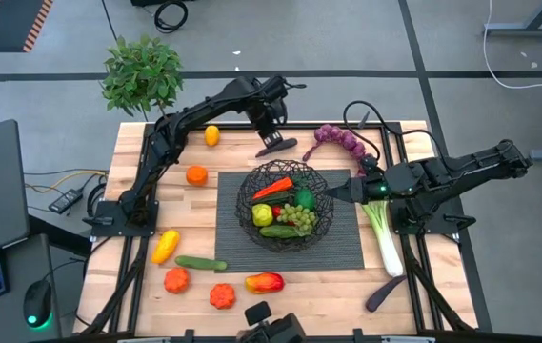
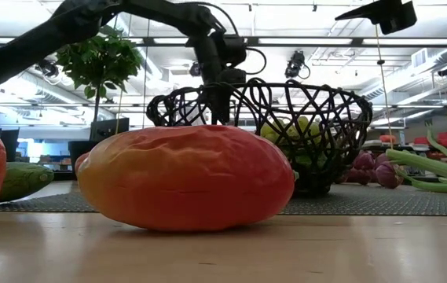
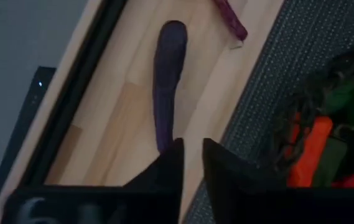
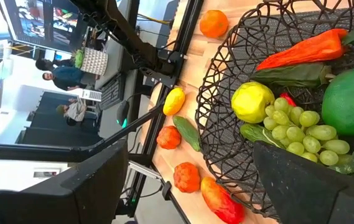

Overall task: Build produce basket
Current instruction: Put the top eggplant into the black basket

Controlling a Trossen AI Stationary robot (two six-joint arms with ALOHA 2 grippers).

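Two grippers seen over the table. Found the left gripper (image 1: 272,143) at the far edge, well above a dark aubergine (image 3: 167,81) lying flat on the bare wood, the aubergine's near end reaching right under the gripper. Saw that gripper was not closed on the aubergine but merely over it. Found the right gripper (image 1: 347,191) at the right rim of the basket (image 1: 244,202), spread wide and holding nothing.

Saw the basket standing in the middle of a dark mat (image 1: 347,243). Counted inside it a carrot (image 1: 272,188), green grapes (image 1: 296,218), a lemon (image 1: 262,215) and a round green piece (image 1: 304,198).

Noted produce outside the basket too: a string of purple onions (image 1: 337,139) at the far right, a leek (image 1: 385,238) along the mat's right side, a second aubergine (image 1: 385,293) near the right front corner. Noted on the left a pepper (image 1: 164,246), a cucumber (image 1: 201,263) and a tomato (image 1: 176,279), all well apart from the basket.
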